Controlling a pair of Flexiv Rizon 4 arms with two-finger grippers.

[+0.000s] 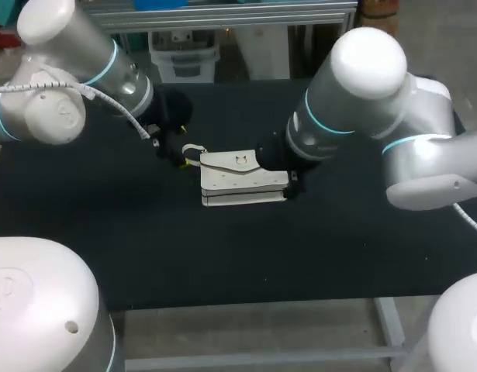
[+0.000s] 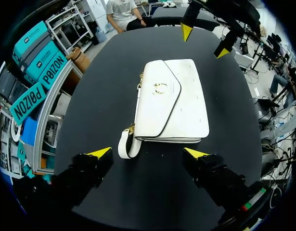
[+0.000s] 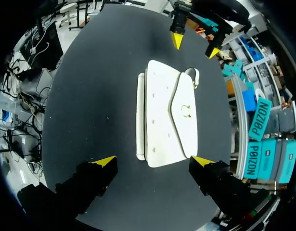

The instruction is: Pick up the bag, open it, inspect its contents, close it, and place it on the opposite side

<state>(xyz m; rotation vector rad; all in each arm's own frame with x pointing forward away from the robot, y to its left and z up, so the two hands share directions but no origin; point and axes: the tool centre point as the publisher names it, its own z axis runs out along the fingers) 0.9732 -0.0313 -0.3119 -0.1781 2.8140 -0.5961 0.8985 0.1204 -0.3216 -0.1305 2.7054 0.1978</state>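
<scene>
The white bag (image 1: 242, 180) lies flat and closed at the middle of the counter (image 1: 145, 256), not yet picked up. My left jaws stand spread at its nine o'clock and my right jaws spread at three. Next, I judge, I must close on it and lift.

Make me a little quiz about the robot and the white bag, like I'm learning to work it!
1. True or false: the bag is lifted off the table.
2. The bag's flap is: A) open B) shut C) torn off.
3. Fill in: the left pincer and right pincer are both ____.

Key: 1 false, it lies flat on the table. 2 B. 3 open, and neither grips the bag.
</scene>
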